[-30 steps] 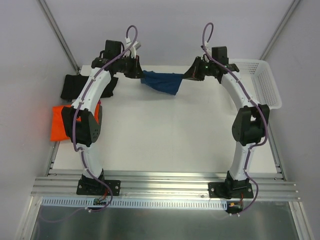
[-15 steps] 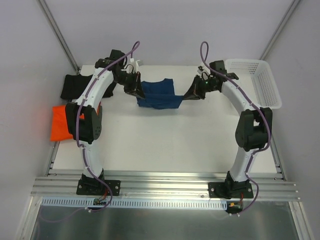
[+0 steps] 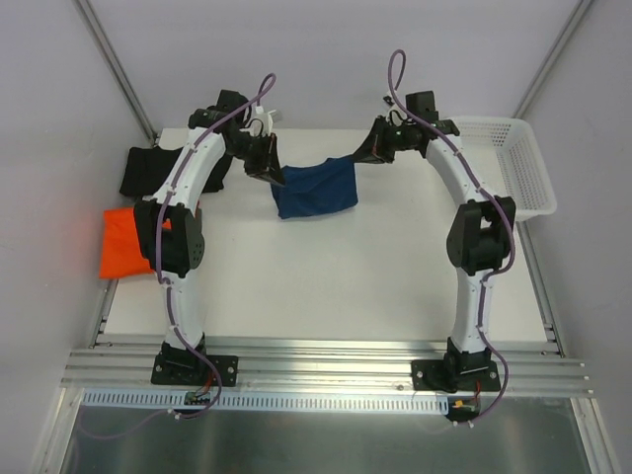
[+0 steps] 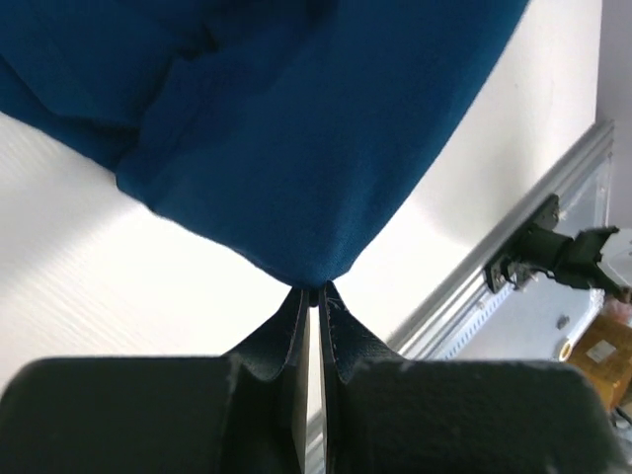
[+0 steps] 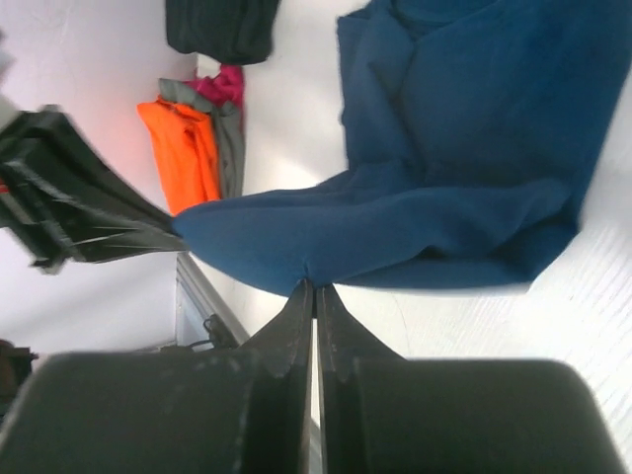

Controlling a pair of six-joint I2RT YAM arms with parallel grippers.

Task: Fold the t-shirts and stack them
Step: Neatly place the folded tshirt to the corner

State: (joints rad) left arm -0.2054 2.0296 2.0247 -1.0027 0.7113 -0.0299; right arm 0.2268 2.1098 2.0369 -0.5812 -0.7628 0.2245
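The navy blue t-shirt (image 3: pixel 316 188) hangs between both grippers at the far middle of the table, its lower part draped on the surface. My left gripper (image 3: pixel 277 176) is shut on the shirt's left top corner, pinching the blue cloth (image 4: pixel 316 148) at its fingertips (image 4: pixel 314 289). My right gripper (image 3: pixel 361 157) is shut on the right top corner, with blue cloth (image 5: pixel 444 178) bunched at its tips (image 5: pixel 314 286). The orange t-shirt (image 3: pixel 123 242) lies folded at the left edge. The black t-shirt (image 3: pixel 148 170) lies behind it at the far left.
A white lattice basket (image 3: pixel 513 163) stands at the far right of the table (image 3: pixel 326 286). A metal rail (image 3: pixel 326 360) runs along the near edge by the arm bases. In the right wrist view the orange shirt (image 5: pixel 183 153) lies next to grey and pink cloth (image 5: pixel 229 109).
Both grippers have lowered the navy shirt. It went from a bunched strip to a flatter hanging panel, and the right gripper swung back toward the far edge.
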